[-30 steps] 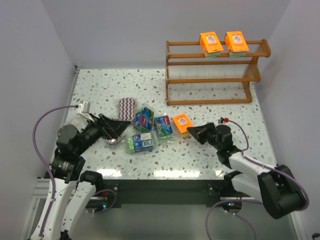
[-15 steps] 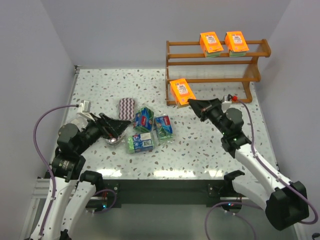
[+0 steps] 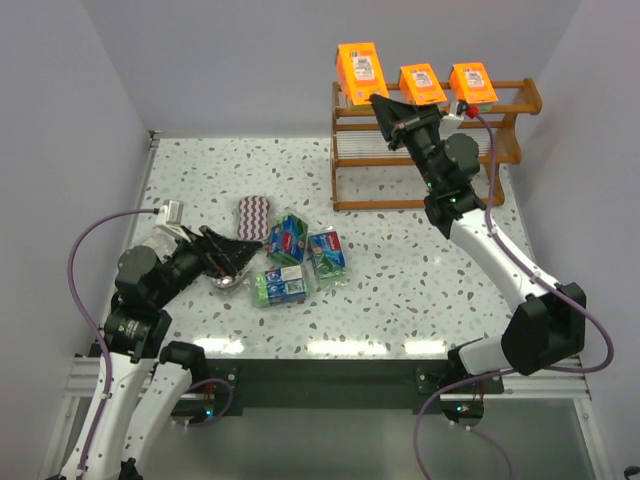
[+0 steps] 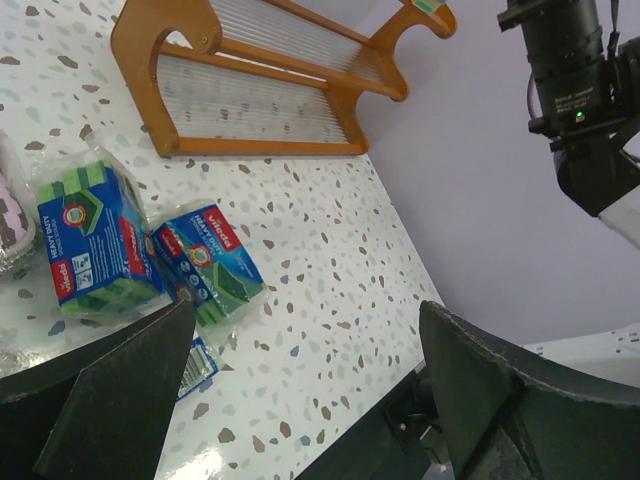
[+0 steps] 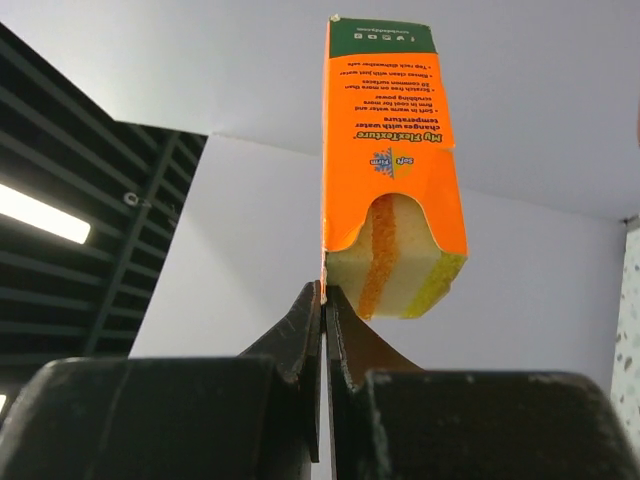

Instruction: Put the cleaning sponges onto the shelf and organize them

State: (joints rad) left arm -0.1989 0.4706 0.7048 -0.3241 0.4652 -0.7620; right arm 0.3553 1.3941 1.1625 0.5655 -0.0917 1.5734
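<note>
So our right fingers (image 3: 377,98), clamped on the third orange sponge pack (image 3: 360,68), have swung it off the counter (image 3: 420,290) to above the shelf's (image 3: 430,150) top-left end, ready to place. Left fingers (image 3: 243,265) hover open.

A: Left wrist view: zigzag pad (image 4: 8,215) cut by the left edge; third blue-green pack (image 4: 200,366) mostly behind a finger (image 4: 120,400).
B: Noted. Overhead, far right corner: right arm (image 3: 445,170) covers part of the shelf (image 3: 400,204); orange pack (image 3: 359,70) label too small to read.
</note>
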